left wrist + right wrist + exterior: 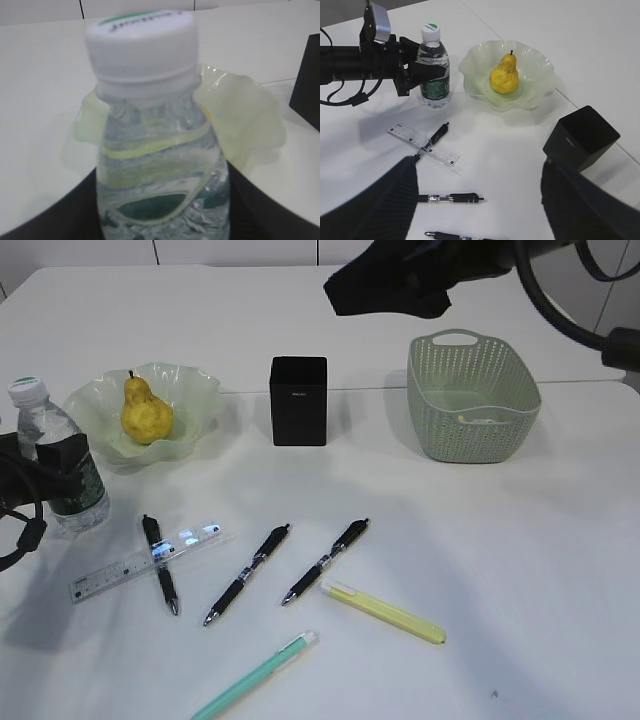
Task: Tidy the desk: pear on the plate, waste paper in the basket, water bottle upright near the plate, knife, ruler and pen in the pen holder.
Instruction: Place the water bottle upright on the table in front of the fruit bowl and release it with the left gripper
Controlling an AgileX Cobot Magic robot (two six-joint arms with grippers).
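My left tool [422, 70] sits low at the left edge, arm level, fingers either side of the water bottle [434, 70]. My right tool [480, 210] hangs high, jaws spread wide and empty.

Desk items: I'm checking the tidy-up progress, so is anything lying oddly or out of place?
One black pen lies crossed over the clear ruler. Two more black pens, the yellow knife and a mint-green pen lie loose in front of the pen holder. Nothing looks spilled or damaged.
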